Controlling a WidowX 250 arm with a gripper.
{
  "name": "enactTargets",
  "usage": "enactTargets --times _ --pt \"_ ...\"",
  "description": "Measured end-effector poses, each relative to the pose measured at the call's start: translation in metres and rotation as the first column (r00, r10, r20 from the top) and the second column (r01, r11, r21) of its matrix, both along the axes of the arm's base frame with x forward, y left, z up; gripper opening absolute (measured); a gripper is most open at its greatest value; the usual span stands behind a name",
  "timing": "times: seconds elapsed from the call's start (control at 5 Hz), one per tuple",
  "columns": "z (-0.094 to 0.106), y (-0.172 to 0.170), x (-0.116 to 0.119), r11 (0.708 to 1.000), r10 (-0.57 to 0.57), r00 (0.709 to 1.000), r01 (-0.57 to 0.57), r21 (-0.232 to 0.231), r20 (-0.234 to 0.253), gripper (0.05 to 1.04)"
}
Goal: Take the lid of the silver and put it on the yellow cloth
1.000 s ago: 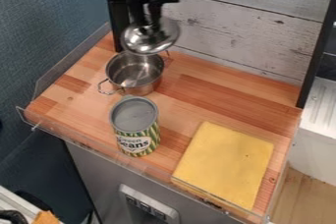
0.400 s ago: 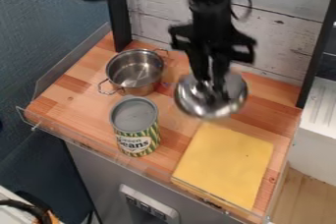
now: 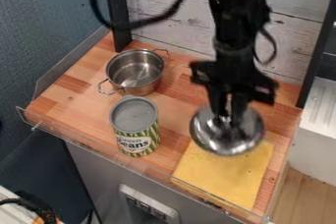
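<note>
Lid hangs over the yellow cloth at the bench's front right corner, gripper clamped, seemingly, on its top; carrying's nearly done, so lower, then release.

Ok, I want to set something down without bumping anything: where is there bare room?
Bare wood shows on the picture's left, beside the can and pot, and between the can and yellow cloth. It's crowded where pot and can sit close, and at the cloth's far end, with the lid in the jaws.
</note>
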State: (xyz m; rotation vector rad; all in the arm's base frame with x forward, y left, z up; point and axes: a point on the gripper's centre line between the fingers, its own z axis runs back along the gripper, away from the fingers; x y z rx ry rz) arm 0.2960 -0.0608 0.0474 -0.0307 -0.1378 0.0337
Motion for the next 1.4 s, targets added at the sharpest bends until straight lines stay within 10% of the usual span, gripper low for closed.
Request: enactTargets --times 0.8,1.2,1.4 --pt "-0.054 -0.004 -0.022 0.999 0.015 0.999 -0.014 0.053 -0.030 0.322" --pt "-0.031 -0.012 -0.020 0.997 -0.061 0.996 0.064 0.045 -0.068 0.897" --pt "-0.003 -0.016 -0.017 0.988 -0.131 0.989 0.135 0.070 -0.063 1.009"
